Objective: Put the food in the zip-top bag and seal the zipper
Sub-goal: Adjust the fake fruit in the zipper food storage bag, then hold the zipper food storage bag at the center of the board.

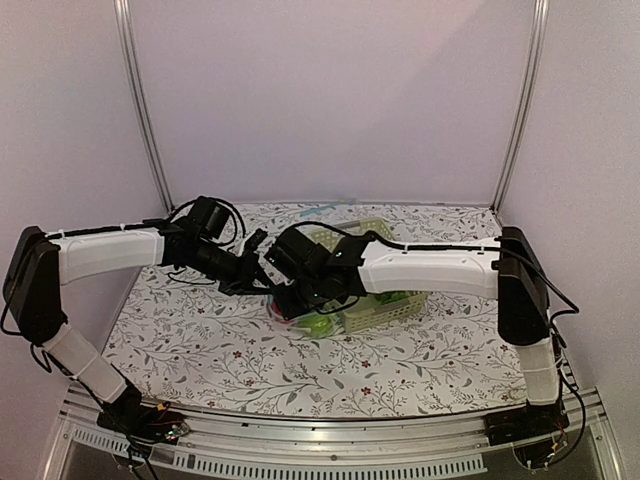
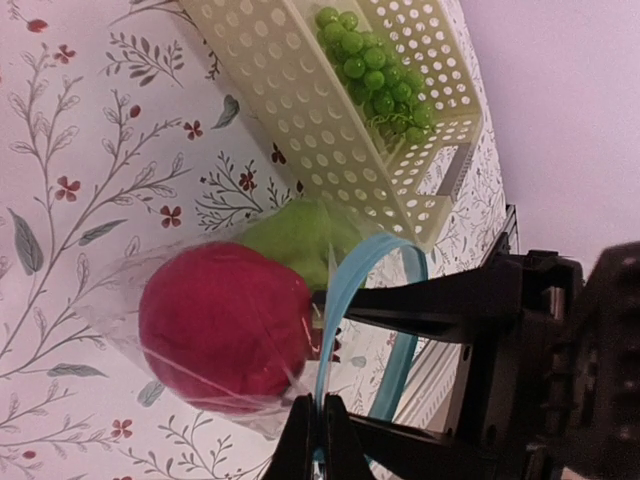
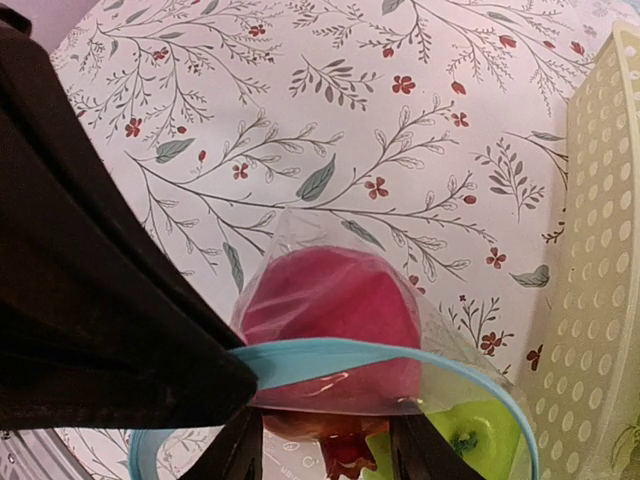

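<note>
The pomegranate lies inside the clear zip-top bag (image 2: pixel 120 300) on the table. The green apple (image 2: pixel 295 240) sits beside it at the bag's mouth. The blue zipper (image 2: pixel 350 300) gapes in an open loop. My left gripper (image 2: pixel 320 405) is shut on the zipper's near side. In the right wrist view the pomegranate shows through the film under the zipper (image 3: pixel 350 355), with the green apple (image 3: pixel 470 435) at lower right. My right gripper (image 3: pixel 325 430) is at the bag's mouth with jaws apart, flanking the pomegranate's near end. Both grippers (image 1: pixel 262 272) (image 1: pixel 298 298) meet mid-table.
The pale green perforated basket (image 2: pixel 300 110) stands right behind the bag and holds a bunch of green grapes (image 2: pixel 375 65). Its wall is at the right edge of the right wrist view (image 3: pixel 600 250). The floral tablecloth (image 1: pixel 200 350) covers the table.
</note>
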Motion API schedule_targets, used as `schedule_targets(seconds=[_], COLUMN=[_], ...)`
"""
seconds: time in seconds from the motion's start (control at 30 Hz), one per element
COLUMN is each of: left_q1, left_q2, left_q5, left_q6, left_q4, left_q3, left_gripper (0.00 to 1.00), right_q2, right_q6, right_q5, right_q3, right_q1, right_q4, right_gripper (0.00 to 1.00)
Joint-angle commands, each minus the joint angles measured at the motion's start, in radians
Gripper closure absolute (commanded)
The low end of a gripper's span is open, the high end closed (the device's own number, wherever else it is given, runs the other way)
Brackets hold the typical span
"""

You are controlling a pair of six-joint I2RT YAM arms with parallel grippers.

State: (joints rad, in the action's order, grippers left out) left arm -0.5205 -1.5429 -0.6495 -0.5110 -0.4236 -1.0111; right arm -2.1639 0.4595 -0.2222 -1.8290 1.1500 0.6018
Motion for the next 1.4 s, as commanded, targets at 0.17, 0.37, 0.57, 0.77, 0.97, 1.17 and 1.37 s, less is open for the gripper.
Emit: schedule_targets(seconds=[0.17,0.37,0.57,0.77,0.97,1.17,1.37], left_q1=[0.01,0.012,0.058,0.129,0.179,0.208,0.225], left_q2=[0.039,0.046,0.017,-0.043,-0.071,-0.081,-0.092], left_q5=[-0.012,0.001,-0.019,-0.077,-0.113,-0.118,-0.122], left_q6=[-0.013,-0.019,-0.027,0.009,0.041,0.072,0.096], left_q4=[0.025,0.029,0.041,0.005,-0.018,-0.042,-0.065], left_q3=[-0.002,0.014,0.026,0.013,0.0,0.003,0.005], left_gripper=[1.0,1.0,1.0,1.0,1.0,1.0,1.0], right_q2=[-0.113,-0.066,0.11,0.355,0.52,0.501,0.386], right_q6=[0.005,-0.01,-0.059,-0.075,-0.046,-0.049,-0.058], right_q5=[-0.01,-0.009,0.085,0.124,0.288,0.421,0.394], right_q3=[-0.016,-0.012,0.061,0.26,0.606,0.682,0.649], right_q1=[-0.011,-0.014,-0.015,-0.03,-0.081,-0.123,-0.168], right_q4=[0.013,0.011,-0.031,-0.106,-0.362,-0.502,-0.532], right_gripper=[0.58,0.56,0.45,0.36,0.33,0.37,0.42])
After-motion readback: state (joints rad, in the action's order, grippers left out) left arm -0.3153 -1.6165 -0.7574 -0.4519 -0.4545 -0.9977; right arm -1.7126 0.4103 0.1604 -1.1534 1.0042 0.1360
